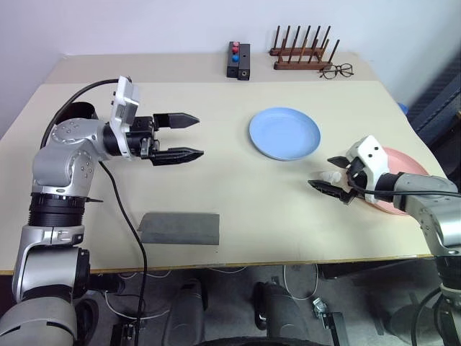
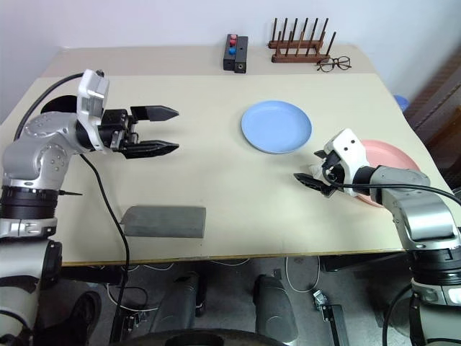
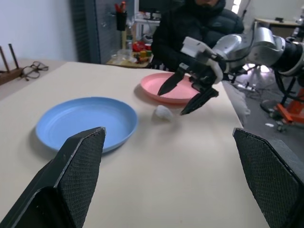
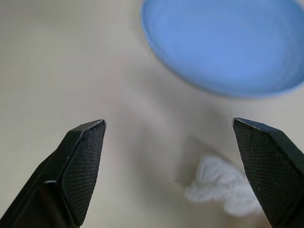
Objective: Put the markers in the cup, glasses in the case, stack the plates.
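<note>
Left eye view, counter inventory: blue plate (image 1: 284, 133) as landmark. Pink plate (image 1: 403, 184) lies to its right, apart, unstacked. Grey case (image 1: 178, 228) sits well to its near left, nothing visibly in it. Small white crumpled object (image 4: 223, 185) rests between the plates. Stacking judged outstanding. Left end effector (image 1: 184, 136), well left of the blue plate, fingers apart, empty. Right end effector (image 1: 330, 174), beside the pink plate, fingers apart, gripping nothing.

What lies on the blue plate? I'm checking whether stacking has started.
Nothing: the blue plate is bare, and the pink plate sits apart on the table. Under it cannot be seen.
</note>
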Available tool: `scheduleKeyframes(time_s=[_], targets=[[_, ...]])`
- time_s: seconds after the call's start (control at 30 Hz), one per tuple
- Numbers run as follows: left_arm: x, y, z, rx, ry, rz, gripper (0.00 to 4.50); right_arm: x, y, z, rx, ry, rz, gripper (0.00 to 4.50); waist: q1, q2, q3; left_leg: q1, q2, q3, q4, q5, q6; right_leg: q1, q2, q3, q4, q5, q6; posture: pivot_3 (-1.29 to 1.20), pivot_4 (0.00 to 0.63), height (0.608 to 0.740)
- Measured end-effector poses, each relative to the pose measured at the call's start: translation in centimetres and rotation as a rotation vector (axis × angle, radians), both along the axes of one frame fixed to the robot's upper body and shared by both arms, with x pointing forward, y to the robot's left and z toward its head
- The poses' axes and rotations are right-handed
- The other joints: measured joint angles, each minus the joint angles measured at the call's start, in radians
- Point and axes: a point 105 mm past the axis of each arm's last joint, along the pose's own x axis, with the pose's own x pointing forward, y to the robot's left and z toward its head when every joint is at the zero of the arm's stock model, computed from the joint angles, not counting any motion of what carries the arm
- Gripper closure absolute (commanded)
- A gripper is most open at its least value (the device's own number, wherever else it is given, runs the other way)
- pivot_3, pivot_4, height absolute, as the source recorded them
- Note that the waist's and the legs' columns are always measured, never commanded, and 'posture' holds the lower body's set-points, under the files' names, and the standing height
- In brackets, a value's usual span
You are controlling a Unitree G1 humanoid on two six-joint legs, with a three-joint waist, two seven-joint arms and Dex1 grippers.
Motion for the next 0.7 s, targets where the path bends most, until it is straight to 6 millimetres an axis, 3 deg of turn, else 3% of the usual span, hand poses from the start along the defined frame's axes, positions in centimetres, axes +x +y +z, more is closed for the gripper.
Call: scheduleKeyframes(time_s=[0.2, 0.47, 0.7], targets=[[-1.3, -0.7, 0.6, -0.034, -0.051, -0.043, 0.04, 1.0, -1.4, -2.3, -0.102, 0.074, -0.071, 0.14, 0.001, 0.000, 0.000, -0.001, 0.000, 0.000, 0.000, 0.000, 0.000, 0.000, 0.000, 0.000, 0.000, 0.000, 0.000, 0.00, 0.150, 0.740], [-1.6, -0.1, 0.9, -0.071, -0.070, -0.029, 0.04, 1.9, -2.9, -2.5, -0.127, 0.117, -0.160, 0.14, 0.000, 0.000, 0.000, 0.000, 0.000, 0.000, 0.000, 0.000, 0.000, 0.000, 0.000, 0.000, 0.000, 0.000, 0.000, 0.00, 0.150, 0.740], [-1.7, -0.2, 1.0, -0.072, -0.077, -0.021, 0.04, 1.8, -2.2, -2.4, -0.077, 0.150, -0.129, 0.14, 0.000, 0.000, 0.000, 0.000, 0.000, 0.000, 0.000, 0.000, 0.000, 0.000, 0.000, 0.000, 0.000, 0.000, 0.000, 0.00, 0.150, 0.740]])
